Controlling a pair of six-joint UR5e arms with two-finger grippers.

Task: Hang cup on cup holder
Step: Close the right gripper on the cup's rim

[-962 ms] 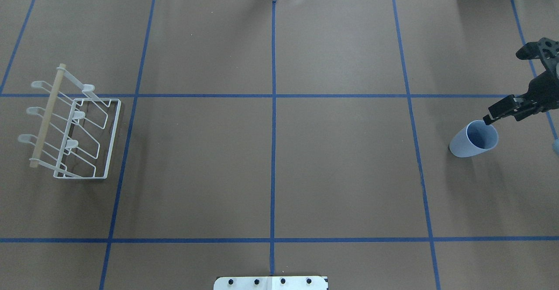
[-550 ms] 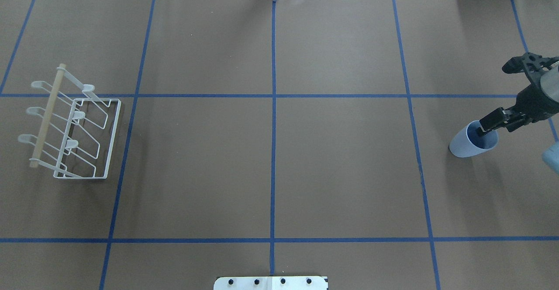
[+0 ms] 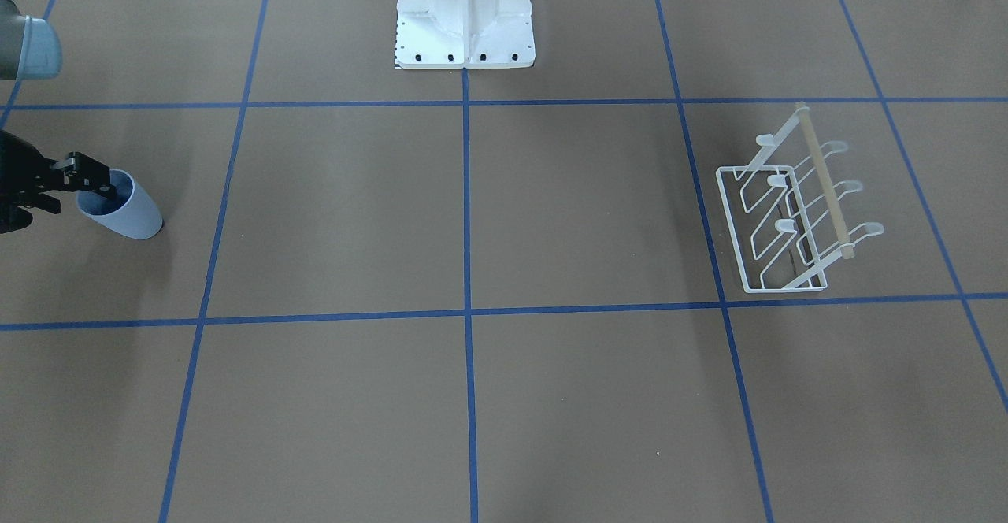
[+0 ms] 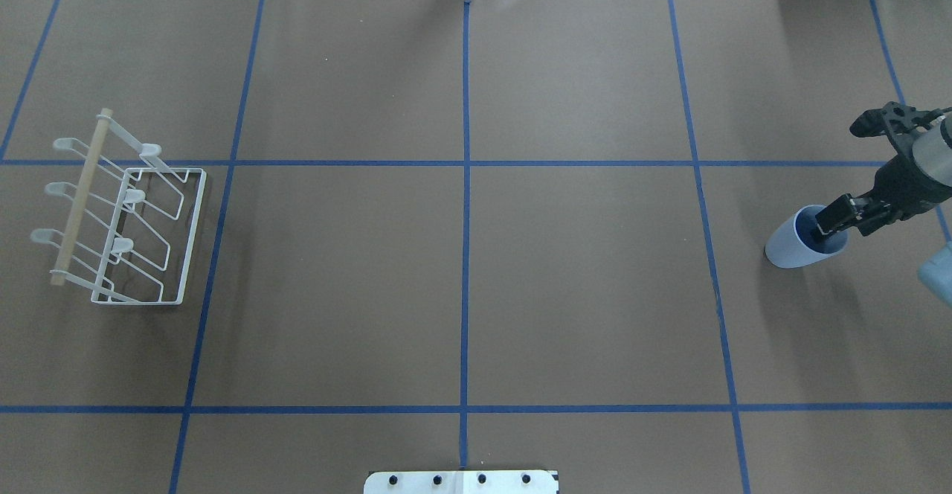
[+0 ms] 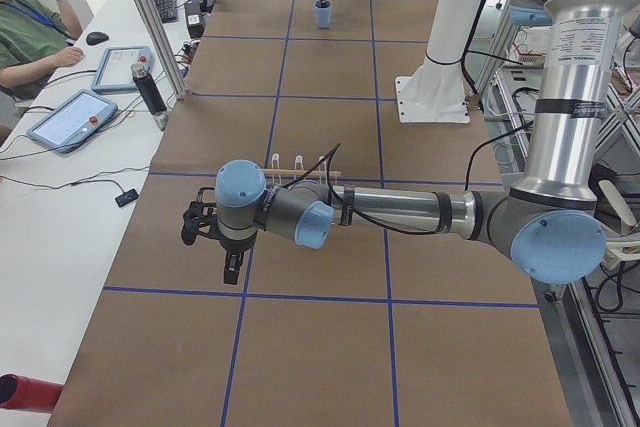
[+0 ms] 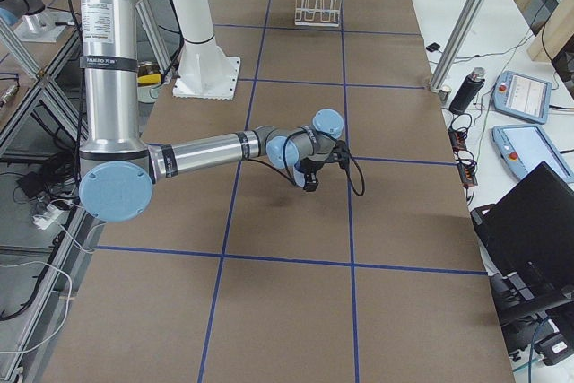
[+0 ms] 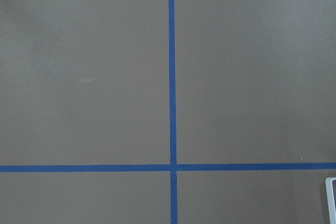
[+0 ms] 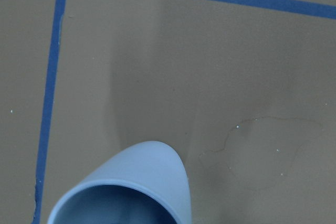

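Observation:
The pale blue cup (image 4: 790, 250) (image 3: 134, 214) stands upright at the table's right side, mouth up. My right gripper (image 4: 837, 222) (image 3: 90, 184) is open at its rim, with one finger down inside the mouth and the other outside the wall. Only the rim and side of the cup (image 8: 149, 179) show in the right wrist view. The white wire cup holder (image 4: 126, 211) (image 3: 787, 216) with its wooden bar sits far off at the left side. My left gripper (image 5: 232, 267) hangs over bare table beside the cup holder (image 5: 300, 162). I cannot tell whether it is open or shut.
The white robot base (image 3: 465, 11) stands at the table's near middle edge. Blue tape lines (image 7: 172, 167) grid the brown surface. A side table with tablets (image 5: 70, 117) and a seated person (image 5: 25, 27) lies beyond the far edge.
My right gripper has moved in over the cup and come down, so its finger now sits deeper inside the mouth. The cup and the cup holder have not moved.

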